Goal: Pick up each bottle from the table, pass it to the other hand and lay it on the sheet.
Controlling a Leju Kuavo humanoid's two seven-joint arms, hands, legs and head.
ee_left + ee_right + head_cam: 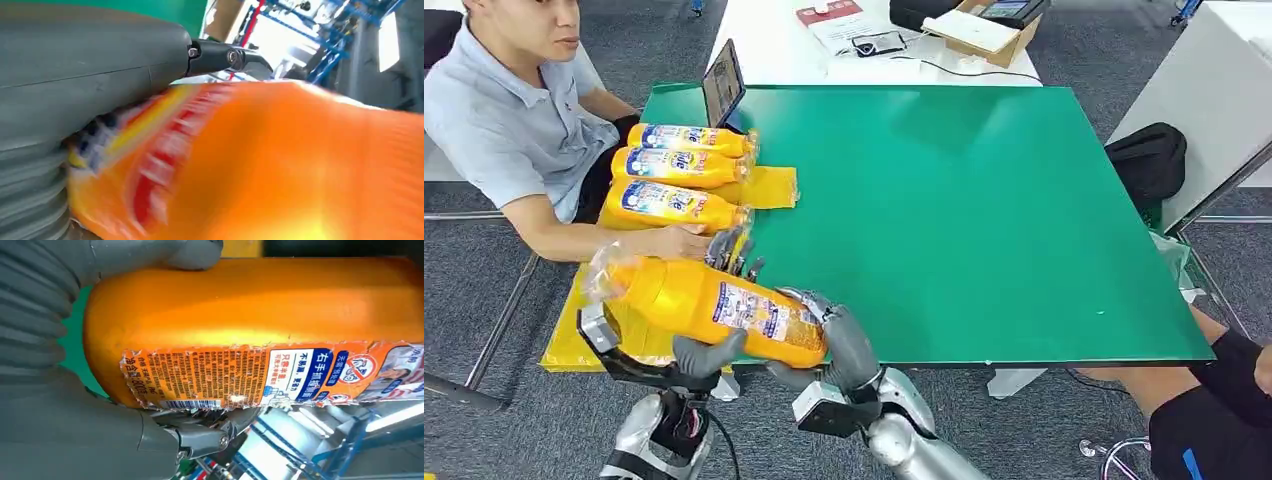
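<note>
While gripped at its base by the right robot hand [839, 345] and cradled underneath by the left robot hand [689, 350], orange bottle [724, 305] full of orange liquid, held tilted above the worktop's [984, 210] near edge. Beyond, three matching bottles [679, 175] lying side by side on the yellow sheet [769, 187], a person's hand [679, 240] beside them.

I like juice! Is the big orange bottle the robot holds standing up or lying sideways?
Sideways. The bottle lies across both hands, left hand and right hand.
</note>
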